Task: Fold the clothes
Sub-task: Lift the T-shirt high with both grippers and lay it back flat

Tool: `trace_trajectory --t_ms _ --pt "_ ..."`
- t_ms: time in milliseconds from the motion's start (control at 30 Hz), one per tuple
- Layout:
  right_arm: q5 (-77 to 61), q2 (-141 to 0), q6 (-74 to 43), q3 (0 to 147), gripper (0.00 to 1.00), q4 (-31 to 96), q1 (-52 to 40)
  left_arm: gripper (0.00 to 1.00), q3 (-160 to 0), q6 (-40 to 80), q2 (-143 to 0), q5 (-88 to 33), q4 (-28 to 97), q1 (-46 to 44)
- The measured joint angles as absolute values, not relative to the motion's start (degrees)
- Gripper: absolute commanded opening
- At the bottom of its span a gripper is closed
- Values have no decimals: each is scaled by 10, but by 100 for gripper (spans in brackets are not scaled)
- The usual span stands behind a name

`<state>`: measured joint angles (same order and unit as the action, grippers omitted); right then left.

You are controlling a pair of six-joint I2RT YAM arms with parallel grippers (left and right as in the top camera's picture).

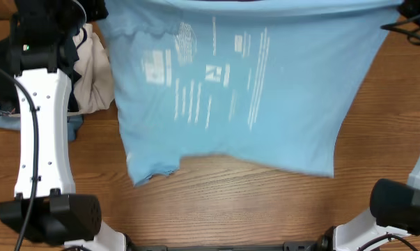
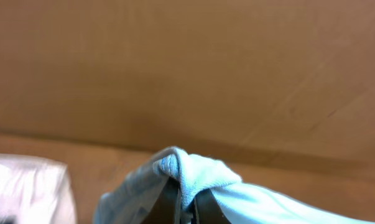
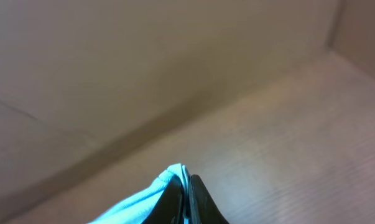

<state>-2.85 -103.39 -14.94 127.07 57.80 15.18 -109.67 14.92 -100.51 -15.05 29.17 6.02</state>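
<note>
Between the two grippers the shirt (image 1: 230, 90) hangs spread like a sheet. Its top edge is at the far side of the overhead view and its lower hem is blurred near the table (image 1: 265, 209); I cannot tell whether the hem touches the wood. Left gripper (image 2: 186, 208) is closed on a bunched knot of blue cloth that spills over both fingers. Right gripper (image 3: 186, 202) is closed too, but only a thin tip of cloth shows above its fingertips.

That thin bite on the right looks to me like the likeliest failure. Any sideways pull to tauten the shirt could draw the edge out, and that corner would drop and the shirt collapse in a heap. The left hold looks safer, yet a bunch may carry more than one layer, so the fold line could come out skewed. The hem is uneven, higher in the middle than at the corners. Laid down like that, it may crease or tuck under itself. Trousers (image 1: 98, 70) lie just beside the shirt's left edge, so a lowering sweep toward that side could drag over them or trap them in the fold
</note>
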Motion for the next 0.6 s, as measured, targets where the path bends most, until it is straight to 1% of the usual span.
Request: trace_trajectory --t_ms 133,267,433,600 --pt "-25 -1030 -150 1324 4 570 131 4 -1223 146 -1024 -163 305 61" --pt "-8 -1018 -150 1391 4 607 131 4 -1374 129 -1015 -166 358 62" --pt "39 -992 -148 1429 4 694 131 4 -1473 101 -980 -171 490 62" --pt "61 -999 -134 1421 4 810 131 4 -1479 89 -974 -174 707 62"
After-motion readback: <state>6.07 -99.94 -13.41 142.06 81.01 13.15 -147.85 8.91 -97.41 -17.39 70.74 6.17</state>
